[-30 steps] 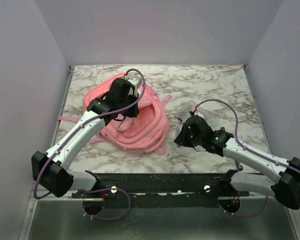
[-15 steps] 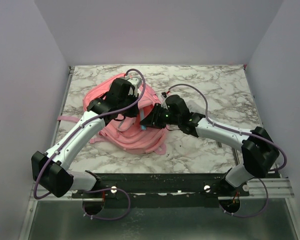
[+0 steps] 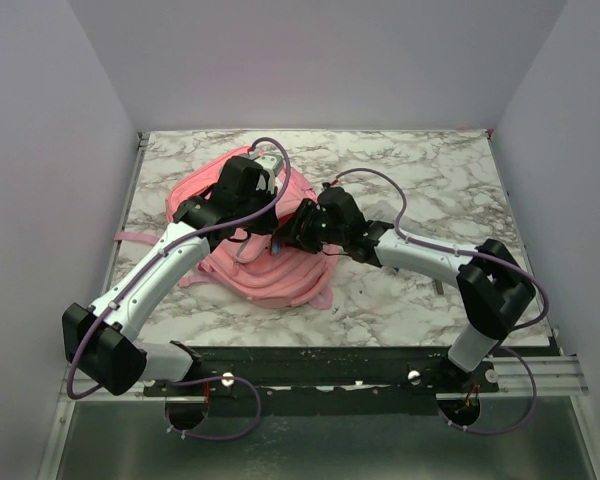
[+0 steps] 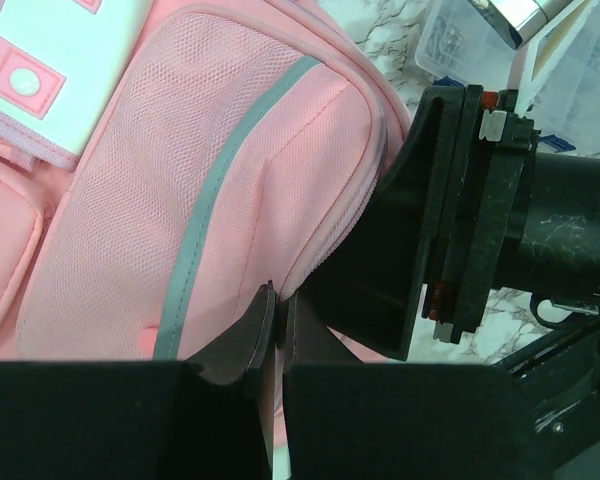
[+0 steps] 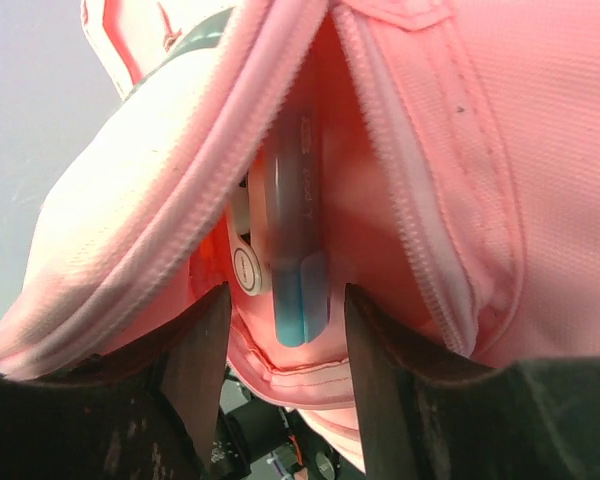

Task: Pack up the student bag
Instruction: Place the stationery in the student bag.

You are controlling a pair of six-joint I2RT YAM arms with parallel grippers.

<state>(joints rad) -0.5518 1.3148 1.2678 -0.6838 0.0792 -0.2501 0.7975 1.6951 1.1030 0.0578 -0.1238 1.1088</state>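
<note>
The student bag (image 3: 270,270) is a big pink backpack lying on the left half of the marble table (image 3: 430,170). My left gripper (image 3: 265,205) is over its top, shut on the pink fabric edge beside a grey-trimmed pocket (image 4: 210,200); the left wrist view shows this gripper (image 4: 278,300) pinching it. My right gripper (image 3: 285,240) is at the bag's mouth. In the right wrist view the right gripper (image 5: 285,300) stands open inside the bag's opening (image 5: 460,150), its fingers on either side of a clear case with a blue end (image 5: 295,230) and clear of it.
A pink strap (image 3: 130,238) trails off the bag toward the left table edge. Grey walls close in the table on three sides. In the left wrist view a clear plastic item (image 4: 470,40) shows past the right gripper's black body (image 4: 460,200).
The right arm carried the clear case from the table's right half to the bag's mouth, then opened its fingers around it. The left gripper has kept its hold on the bag.
</note>
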